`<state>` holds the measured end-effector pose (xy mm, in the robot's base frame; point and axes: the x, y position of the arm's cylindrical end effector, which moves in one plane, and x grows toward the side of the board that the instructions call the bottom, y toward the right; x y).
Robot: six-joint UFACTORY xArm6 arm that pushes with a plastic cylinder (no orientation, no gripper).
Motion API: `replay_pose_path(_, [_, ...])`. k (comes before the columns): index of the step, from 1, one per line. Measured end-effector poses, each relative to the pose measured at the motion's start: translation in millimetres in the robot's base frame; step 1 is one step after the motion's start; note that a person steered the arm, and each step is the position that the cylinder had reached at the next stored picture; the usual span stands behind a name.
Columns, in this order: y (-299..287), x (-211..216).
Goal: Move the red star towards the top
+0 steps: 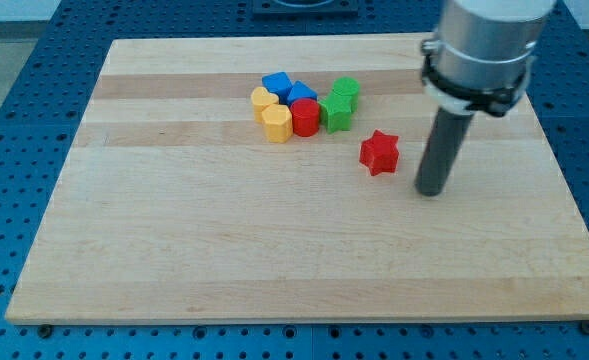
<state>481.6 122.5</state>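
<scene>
The red star [379, 152] lies on the wooden board [224, 240], right of the middle and apart from the other blocks. My tip [430, 191] stands on the board to the star's right and slightly toward the view's bottom, a small gap away, not touching it. The rod hangs from a grey cylinder at the view's top right.
A tight cluster sits up and left of the star: two yellow blocks [272, 115], two blue blocks [282, 86], a red cylinder [305, 117] and two green blocks [340, 103]. The board's right edge [564, 170] lies well to the right of the rod. A blue perforated table surrounds the board.
</scene>
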Motion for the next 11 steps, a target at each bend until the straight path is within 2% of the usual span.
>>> replay_pose_path(2, [-55.8, -6.6])
replay_pose_path(4, [-27.6, -37.7])
replay_pose_path(9, [29.5, -148.3])
replay_pose_path(11, [30.2, -183.2])
